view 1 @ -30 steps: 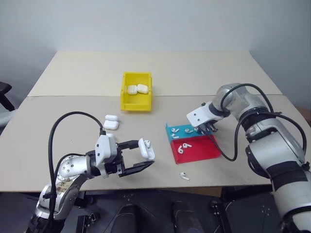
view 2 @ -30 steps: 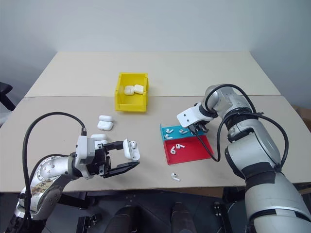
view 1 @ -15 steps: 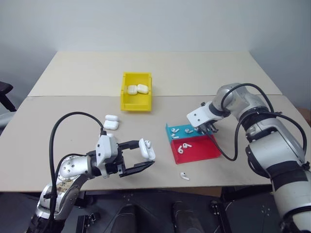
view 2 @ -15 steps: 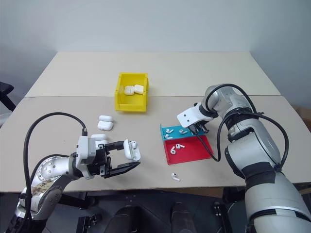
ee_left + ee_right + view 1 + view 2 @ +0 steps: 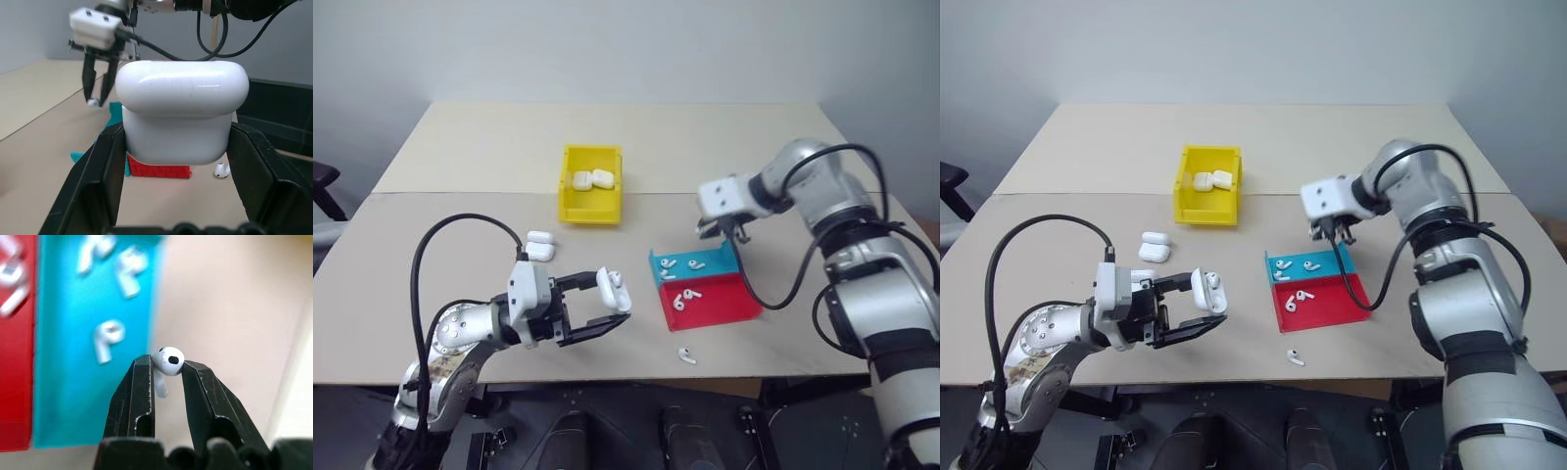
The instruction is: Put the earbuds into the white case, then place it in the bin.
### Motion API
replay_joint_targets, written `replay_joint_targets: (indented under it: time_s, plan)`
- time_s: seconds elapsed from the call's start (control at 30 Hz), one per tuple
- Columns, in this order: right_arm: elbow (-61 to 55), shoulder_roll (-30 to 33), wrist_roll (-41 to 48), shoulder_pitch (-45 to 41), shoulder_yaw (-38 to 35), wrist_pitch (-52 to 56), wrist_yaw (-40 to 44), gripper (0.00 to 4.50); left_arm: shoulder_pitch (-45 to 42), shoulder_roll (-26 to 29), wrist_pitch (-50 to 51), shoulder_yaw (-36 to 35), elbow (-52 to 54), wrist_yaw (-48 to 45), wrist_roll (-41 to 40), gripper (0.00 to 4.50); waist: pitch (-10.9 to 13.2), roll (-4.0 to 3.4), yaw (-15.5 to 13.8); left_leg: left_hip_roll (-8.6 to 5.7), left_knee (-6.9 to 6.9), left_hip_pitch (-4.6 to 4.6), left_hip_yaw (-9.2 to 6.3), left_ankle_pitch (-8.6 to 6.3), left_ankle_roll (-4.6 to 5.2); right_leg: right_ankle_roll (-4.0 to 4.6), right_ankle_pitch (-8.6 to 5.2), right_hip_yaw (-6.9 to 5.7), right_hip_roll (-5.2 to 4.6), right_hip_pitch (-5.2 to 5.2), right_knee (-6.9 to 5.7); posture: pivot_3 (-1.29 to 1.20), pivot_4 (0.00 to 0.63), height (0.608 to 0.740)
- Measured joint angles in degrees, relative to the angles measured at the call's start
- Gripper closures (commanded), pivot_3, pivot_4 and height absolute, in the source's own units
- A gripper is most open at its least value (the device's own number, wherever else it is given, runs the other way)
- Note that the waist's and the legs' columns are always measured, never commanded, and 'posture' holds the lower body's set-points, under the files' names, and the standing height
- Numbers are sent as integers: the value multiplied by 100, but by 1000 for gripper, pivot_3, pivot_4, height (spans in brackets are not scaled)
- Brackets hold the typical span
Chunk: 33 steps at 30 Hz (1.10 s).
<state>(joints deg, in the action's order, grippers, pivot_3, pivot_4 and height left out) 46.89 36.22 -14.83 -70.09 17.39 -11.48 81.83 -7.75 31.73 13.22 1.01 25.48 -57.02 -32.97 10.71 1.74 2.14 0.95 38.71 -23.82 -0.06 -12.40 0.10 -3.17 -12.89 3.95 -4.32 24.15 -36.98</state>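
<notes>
My left gripper (image 5: 610, 302) is shut on the white case (image 5: 612, 290) and holds it level above the near part of the table; the case (image 5: 181, 117) sits between both fingers. My right gripper (image 5: 713, 229) hangs above the far edge of the blue tray, shut on one earbud (image 5: 167, 358), its stem down between the fingertips. More earbuds (image 5: 668, 262) lie in the blue tray. The yellow bin (image 5: 587, 215) stands at mid-table with two white cases (image 5: 591, 179) inside.
The blue tray (image 5: 717, 274) lies just behind the red tray (image 5: 729, 305) right of centre; the red one holds earbuds (image 5: 683, 297). A loose earbud (image 5: 685, 355) lies near the front edge. Two spare cases (image 5: 540, 245) sit left of centre.
My right gripper has risen off the blue tray with an earbud between its fingers and has turned. The left gripper with the case has edged up slightly.
</notes>
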Motion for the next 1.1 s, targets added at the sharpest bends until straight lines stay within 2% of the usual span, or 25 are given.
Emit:
replay_joint_targets:
  time_s: [0.2, 0.27, 0.33, 0.43, 0.5, 0.63, 0.8, 1.1]
  plan:
    - [-3301, 332, 1823, 1255, -1760, 3174, -352, 3834, -835, -295, 286, 18, -105, 13, -468, 1721, 0, 0, -101, -1, 3, -8, -5, 0, 0, -1, 0, -1, 1, 3, 0, 0, 150, 740]
    - [-4500, 148, 2804, 1710, -2610, 4044, -786, 3834, -1077, -357, 382, 0, -183, 3, -626, 1721, 0, 0, -103, 1, 2, -8, -6, 0, 0, -1, 0, 0, 5, 4, -1, 0, 150, 740]
    - [-5702, -182, 4149, 1968, -3564, 5161, -1457, 3834, -1348, -469, 456, -5, -276, -48, -821, 1721, 0, 0, -99, 2, 3, -9, -9, 0, 0, -1, 0, 0, 6, 2, -4, 0, 150, 740]
    - [-6747, -353, 5714, 2067, -4419, 6323, -2421, 3834, -1651, -538, 530, 14, -434, -149, -946, 1721, -4, 6, -103, 2, 6, 0, -8, 0, 0, -3, -1, -3, 8, -12, 0, 0, 150, 740]
    - [-7221, -544, 6885, 2484, -4829, 6862, -3136, 3834, -1850, -631, 569, 68, -647, -258, -946, 1721, -10, 15, -109, 1, 6, 3, -8, 0, 0, -3, -1, -3, 9, -21, 5, 0, 150, 740]
    - [-7846, -699, 7988, 3401, -4741, 7113, -3943, 3834, -2155, -841, 614, 182, -907, -386, -980, 1721, -9, 13, -102, -2, 9, -20, -5, 0, 1, -9, -1, 2, 8, 2, 7, 0, 150, 740]
    - [-8039, -696, 8958, 3546, -4578, 6888, -4689, 3834, -2369, -965, 609, 424, -1104, -528, -816, 1721, -9, 14, -61, -1, 9, -21, -8, 1, 1, -9, 0, 1, 11, 0, 10, 0, 150, 740]
    - [-8133, -275, 9494, 3847, -4009, 6523, -4692, 3834, -2378, -986, 609, 456, -1088, -567, -752, 1721, -9, 14, -61, 0, 9, -24, -8, 1, 1, -12, 0, 1, 11, -1, 17, 0, 150, 740]
